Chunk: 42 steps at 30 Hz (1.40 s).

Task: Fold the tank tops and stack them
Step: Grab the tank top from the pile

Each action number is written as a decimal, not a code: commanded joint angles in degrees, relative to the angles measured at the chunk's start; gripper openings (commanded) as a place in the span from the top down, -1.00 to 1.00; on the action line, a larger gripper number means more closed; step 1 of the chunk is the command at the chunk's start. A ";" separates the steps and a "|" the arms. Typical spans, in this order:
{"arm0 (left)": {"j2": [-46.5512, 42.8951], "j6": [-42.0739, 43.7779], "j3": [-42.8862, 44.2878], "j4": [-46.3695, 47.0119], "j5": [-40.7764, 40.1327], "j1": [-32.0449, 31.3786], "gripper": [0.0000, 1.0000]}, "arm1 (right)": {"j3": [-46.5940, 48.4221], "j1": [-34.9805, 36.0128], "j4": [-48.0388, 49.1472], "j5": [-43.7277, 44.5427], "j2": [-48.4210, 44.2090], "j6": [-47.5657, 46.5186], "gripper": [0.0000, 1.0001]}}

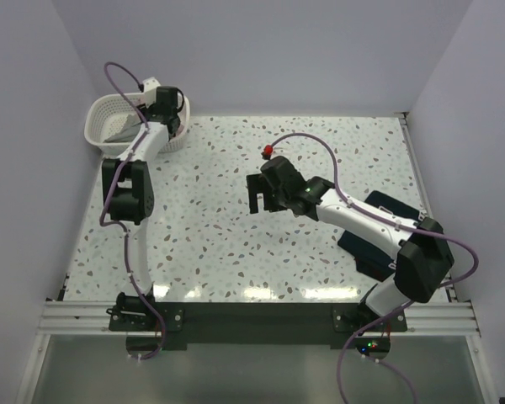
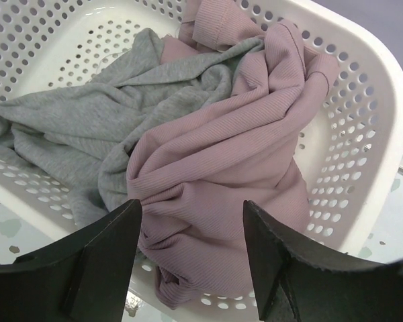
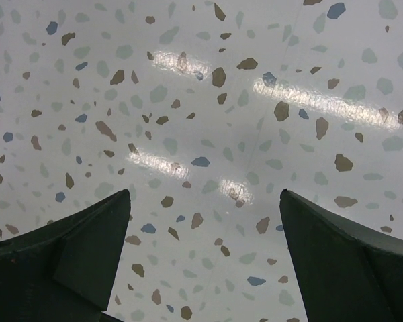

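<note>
Basket (image 2: 376, 121), perforated plastic, holds ribbed pink top (image 2: 221, 168); left end effector (image 2: 191, 213) and right end effector (image 3: 205, 198) spread.

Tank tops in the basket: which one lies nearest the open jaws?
The pink one, bunched directly ahead of the left jaws; the grey one lies farther back and left.

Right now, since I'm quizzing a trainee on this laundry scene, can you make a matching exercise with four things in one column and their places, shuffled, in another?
Things:
1. pink tank top
2. grey tank top
3. navy tank top
4. right gripper

Places:
A. on the table, at its right edge
B. open, above bare table
C. in the white basket, just ahead of the open left gripper
D. in the basket, left of the pink one in the left wrist view

Pairs: 1-C, 2-D, 3-A, 4-B
</note>
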 commanded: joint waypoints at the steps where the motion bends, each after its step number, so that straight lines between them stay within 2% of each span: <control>1: 0.83 -0.01 0.03 2.12 -3.05 0.67 -0.32 | 1.20 -0.12 1.97 -0.10 0.11 -0.40 -0.91; 11: 1.01 -1.50 -2.43 3.52 -4.20 0.75 -0.24 | 1.55 -0.03 1.80 -0.01 1.07 -0.05 -0.91; 19: 1.27 -1.50 -4.09 5.27 -4.46 1.10 -0.09 | 2.25 -0.03 1.62 0.17 2.30 -0.40 -0.91; 22: 0.66 -0.45 -4.62 7.12 -4.29 1.19 0.18 | 2.60 -0.03 1.45 0.25 2.22 -0.49 -0.91; 23: 0.31 -0.10 -4.63 7.56 -4.11 1.28 0.37 | 2.78 -0.03 1.27 0.08 2.30 -0.66 -0.91; 25: -0.13 1.21 -4.63 9.22 -2.97 1.37 0.56 | 2.87 -0.12 1.18 0.08 2.22 -0.75 -0.91; 26: -0.83 1.74 -4.63 9.93 -2.62 1.37 0.73 | 2.95 -0.12 1.09 0.25 2.22 -0.75 -0.90; 29: -3.02 3.59 -4.36 12.39 -1.30 1.37 1.00 | 3.31 -0.03 1.00 0.34 2.22 -0.93 -0.91; 42: -16.03 7.98 -1.46 20.83 6.96 0.58 1.00 | 5.06 -0.03 0.83 0.52 2.92 -1.19 -0.91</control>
